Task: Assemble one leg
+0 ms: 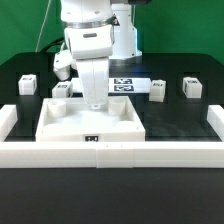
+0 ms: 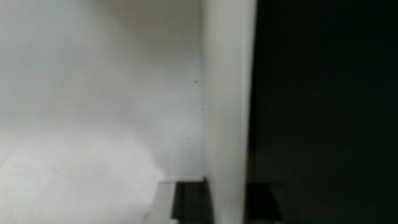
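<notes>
Four small white legs with square tags lie on the black table: two at the exterior view's left [image 1: 27, 84] [image 1: 62, 90] and two at its right [image 1: 158, 90] [image 1: 190, 87]. My gripper [image 1: 93, 103] is none of them: it points straight down at the far edge of the large flat white panel [image 1: 60, 122]. In the wrist view the two dark fingers [image 2: 191, 203] stand on either side of the panel's raised edge [image 2: 228, 100], touching it, so the gripper [image 2: 230, 186] is shut on that edge. No leg shows in the wrist view.
A thick white frame wall [image 1: 110, 152] runs along the front and up both sides [image 1: 8, 118] [image 1: 214, 118]; the panel sits against the front wall. The marker board [image 1: 127, 85] lies behind the panel.
</notes>
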### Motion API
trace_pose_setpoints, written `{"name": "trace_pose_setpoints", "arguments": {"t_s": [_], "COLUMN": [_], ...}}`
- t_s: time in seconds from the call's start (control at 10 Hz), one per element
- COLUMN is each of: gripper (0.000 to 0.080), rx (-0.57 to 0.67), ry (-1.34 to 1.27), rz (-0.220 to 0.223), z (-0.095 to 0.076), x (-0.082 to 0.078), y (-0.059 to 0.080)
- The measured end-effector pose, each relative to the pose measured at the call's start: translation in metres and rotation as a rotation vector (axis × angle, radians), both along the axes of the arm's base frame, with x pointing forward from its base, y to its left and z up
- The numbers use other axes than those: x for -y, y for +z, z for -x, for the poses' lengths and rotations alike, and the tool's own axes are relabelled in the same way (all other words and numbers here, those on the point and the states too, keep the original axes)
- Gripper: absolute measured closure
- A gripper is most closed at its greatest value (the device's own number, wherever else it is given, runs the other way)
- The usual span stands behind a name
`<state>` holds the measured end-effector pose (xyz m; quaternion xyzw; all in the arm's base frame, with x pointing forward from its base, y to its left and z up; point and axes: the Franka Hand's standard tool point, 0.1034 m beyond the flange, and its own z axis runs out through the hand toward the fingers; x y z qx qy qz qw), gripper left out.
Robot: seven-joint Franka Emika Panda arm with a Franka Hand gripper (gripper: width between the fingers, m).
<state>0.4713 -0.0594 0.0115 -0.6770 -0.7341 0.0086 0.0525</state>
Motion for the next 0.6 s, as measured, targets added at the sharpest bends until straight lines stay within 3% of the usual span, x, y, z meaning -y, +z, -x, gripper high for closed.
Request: {"name": "trace_pose_setpoints", "arguments": {"t_s": [0.3, 0.5, 0.6], "gripper": [0.0735, 0.0735, 0.0735], "rx": [-0.002, 0.001, 0.001], "ry": [-0.033, -0.084, -0.120], "rz": [0.001, -0.012, -0.015], "z": [0.000, -0.007, -0.011], "x": [-0.005, -0.047, -0.061], "y": [0.000, 0.001, 0.002]}}
